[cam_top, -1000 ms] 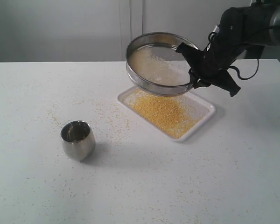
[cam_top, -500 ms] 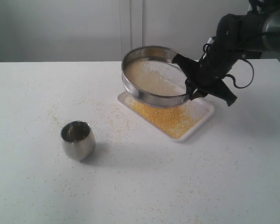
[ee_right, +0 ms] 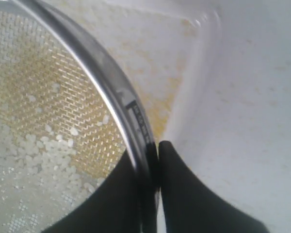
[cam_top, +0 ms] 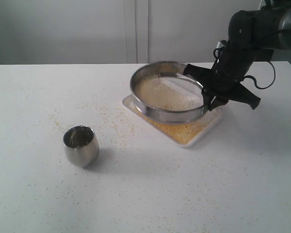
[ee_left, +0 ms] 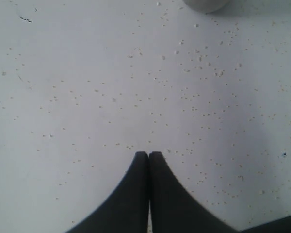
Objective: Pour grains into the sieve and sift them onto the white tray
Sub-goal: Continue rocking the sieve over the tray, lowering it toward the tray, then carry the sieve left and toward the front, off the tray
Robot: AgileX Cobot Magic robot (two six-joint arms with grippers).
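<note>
Left gripper (ee_left: 149, 154): black fingers pressed together, holding nothing, parked over the white table (cam_top: 39, 97) among stray specks (ee_left: 203, 63), clear of the work.

Small rounded steel cup (cam_top: 81, 144): upright on the table, well apart from the tray, and it looks emptied. I judge the pouring done.

Wide round steel-rimmed sieve (cam_top: 167, 97): held nearly level, low over the flat white tray (cam_top: 196, 140), so whatever passes the mesh lands inside its rim. Contact with the tray cannot be told.

Fine yellow-golden grains (cam_top: 182, 130) lie on the tray beneath. Paler coarser bits (ee_right: 53, 145) sit on the mesh.

Right gripper (ee_right: 153, 150): pinching the sieve's rim wall, one finger inside and one outside, a hold suited to shaking.
</note>
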